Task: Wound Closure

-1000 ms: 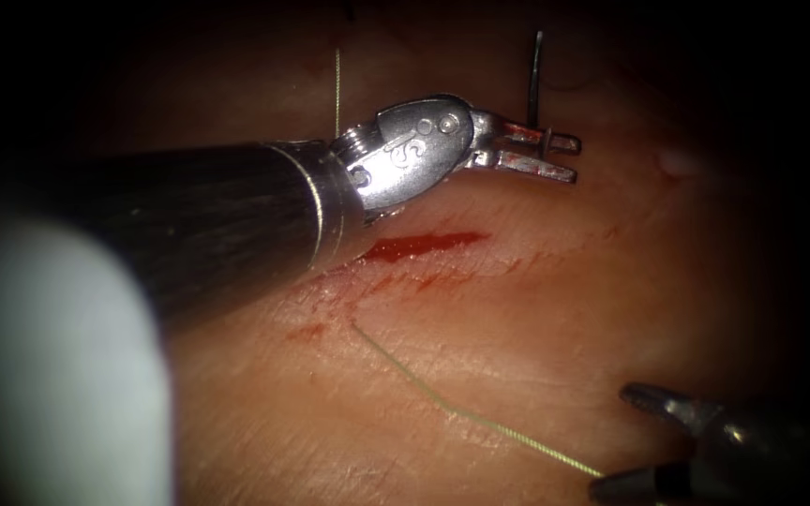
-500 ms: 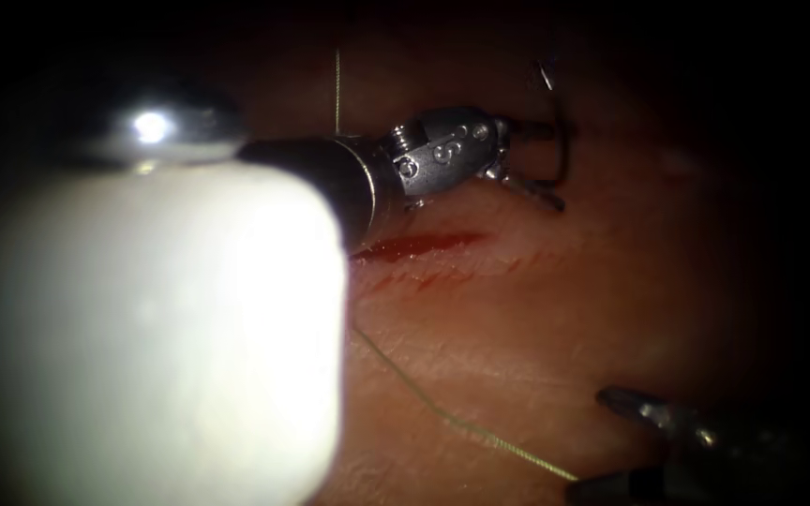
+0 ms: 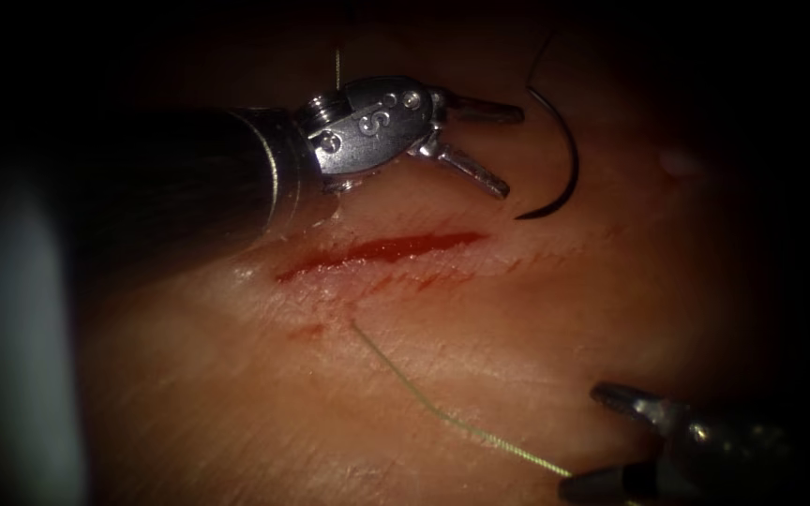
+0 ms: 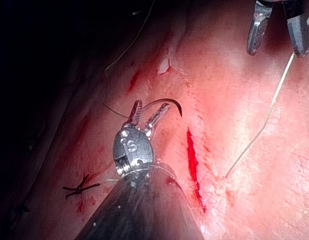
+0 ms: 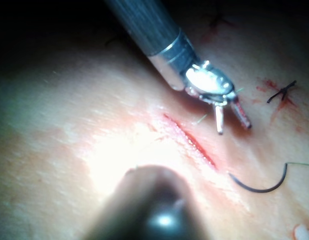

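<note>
1. The left gripper (image 3: 503, 150) gaped wide, holding nothing.
2. The needle (image 3: 564, 159) lay loose on the tissue (image 3: 517, 328), just beyond the cut (image 3: 386, 251).
3. The right gripper (image 3: 602, 436) stood open beside the thread (image 3: 442, 412).
4. Risk: a free needle might shift, spoiling any regrasp.

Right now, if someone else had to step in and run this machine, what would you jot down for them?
Left tool: jaws open, holding nothing; it has let go of the needle.
Right tool: jaws open, beside the thread, not gripping it.
Needle: lies free on the tissue, just right of the cut's far end, not in the tissue.
Done: an earlier knotted stitch nearby.
Left: the cut gapes open, with red fluid in it.
</note>
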You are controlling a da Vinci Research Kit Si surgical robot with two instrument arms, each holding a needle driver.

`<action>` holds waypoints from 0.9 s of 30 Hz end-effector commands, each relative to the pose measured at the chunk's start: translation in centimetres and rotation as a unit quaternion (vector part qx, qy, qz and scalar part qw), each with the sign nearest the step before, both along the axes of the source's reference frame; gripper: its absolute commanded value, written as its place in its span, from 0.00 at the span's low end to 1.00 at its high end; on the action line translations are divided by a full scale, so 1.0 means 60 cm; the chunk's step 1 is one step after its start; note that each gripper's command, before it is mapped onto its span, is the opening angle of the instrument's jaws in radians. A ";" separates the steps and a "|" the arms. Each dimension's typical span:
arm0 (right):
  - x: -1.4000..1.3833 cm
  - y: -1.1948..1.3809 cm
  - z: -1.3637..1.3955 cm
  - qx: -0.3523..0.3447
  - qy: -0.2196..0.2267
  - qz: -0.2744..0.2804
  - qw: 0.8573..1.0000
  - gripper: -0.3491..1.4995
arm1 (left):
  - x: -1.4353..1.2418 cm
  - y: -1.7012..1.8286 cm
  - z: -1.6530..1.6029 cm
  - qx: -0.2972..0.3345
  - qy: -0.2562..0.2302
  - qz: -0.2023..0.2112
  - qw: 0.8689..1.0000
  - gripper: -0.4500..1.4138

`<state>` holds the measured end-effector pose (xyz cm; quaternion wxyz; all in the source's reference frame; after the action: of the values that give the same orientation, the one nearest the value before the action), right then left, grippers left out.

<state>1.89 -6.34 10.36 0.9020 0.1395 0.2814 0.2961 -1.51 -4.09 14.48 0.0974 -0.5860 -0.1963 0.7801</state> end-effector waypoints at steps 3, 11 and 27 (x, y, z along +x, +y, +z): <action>-0.0003 0.0057 -0.0010 -0.020 0.001 -0.008 1.000 0.98 | 0.0056 -0.0016 -0.0027 -0.029 -0.007 0.005 1.000 0.45; 0.0008 0.0093 -0.0054 0.014 0.109 0.006 0.994 0.99 | 0.0134 -0.0118 -0.0044 -0.040 0.000 -0.004 0.999 0.40; 0.0168 0.0231 0.0149 -0.028 0.165 0.056 0.984 0.90 | 0.0181 -0.0179 -0.0075 -0.048 0.006 -0.015 0.999 0.23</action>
<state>2.85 -5.00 11.22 0.8282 0.1459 0.4410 0.3135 -0.36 -5.20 13.96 0.0825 -0.5877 -0.1500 0.7907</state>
